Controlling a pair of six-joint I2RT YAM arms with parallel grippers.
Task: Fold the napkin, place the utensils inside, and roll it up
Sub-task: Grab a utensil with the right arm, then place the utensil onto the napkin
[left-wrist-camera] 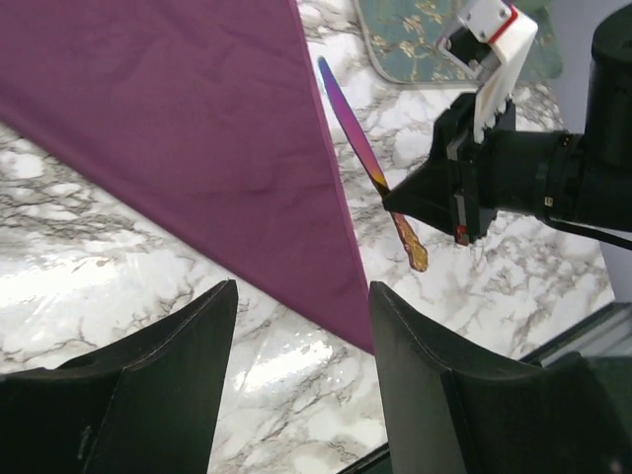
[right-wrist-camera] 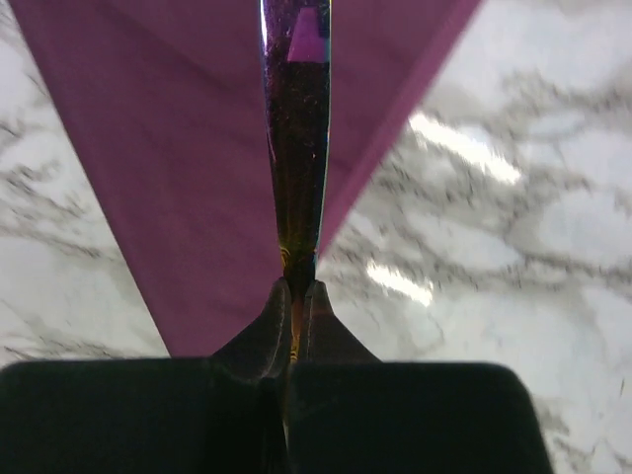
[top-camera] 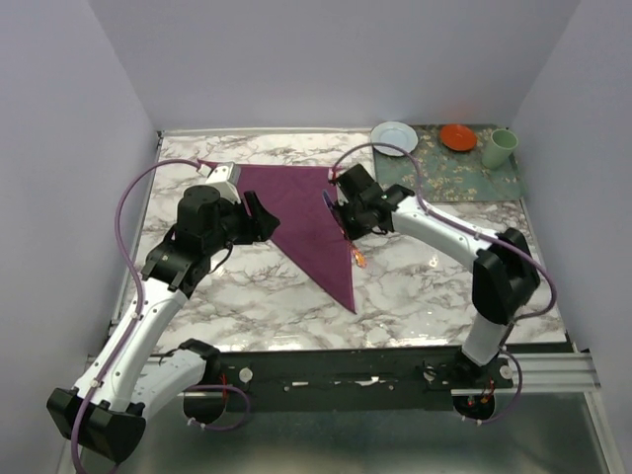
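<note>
Pinching the knife where blade meets handle, the right gripper has it clamped tight along the right edge of the napkin, which lies folded into a triangle on the marble table. The left gripper hovers over the cloth, jaws apart, holding nothing.

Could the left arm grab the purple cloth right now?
Probably yes: the left gripper hangs open well above the napkin, with nothing between them. The right gripper holds the knife off to the side.
</note>
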